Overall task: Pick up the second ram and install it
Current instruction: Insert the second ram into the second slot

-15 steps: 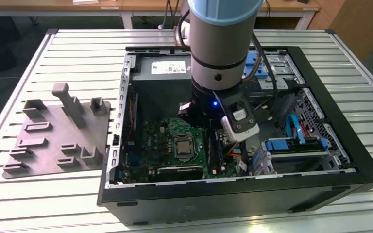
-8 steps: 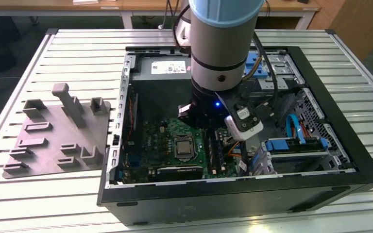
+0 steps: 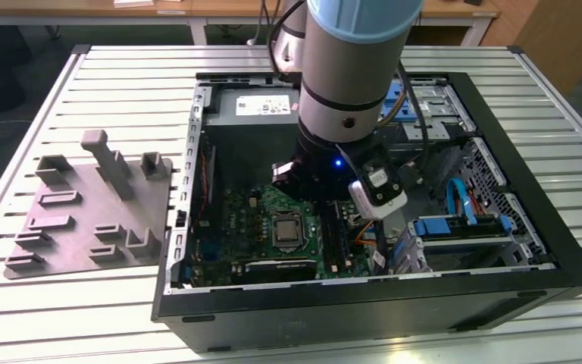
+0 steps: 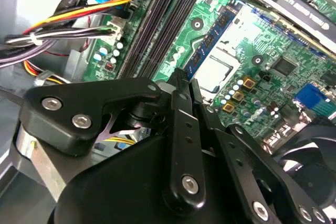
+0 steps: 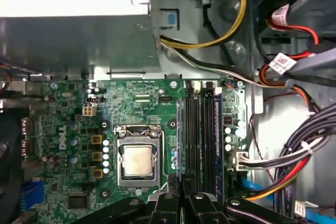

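A slatted white table (image 3: 109, 83) carries everything — an open black computer case (image 3: 533, 250) sits on it, and beside that, toward the exterior view's left, a grey fixture plate (image 3: 79, 220) with upright blocks.

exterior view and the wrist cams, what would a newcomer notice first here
The big grey robot arm plunging into the open black computer case on the slatted table. Below it, in the first wrist view, lie the green motherboard, its square silver processor and long black memory slots, the gripper at their end.
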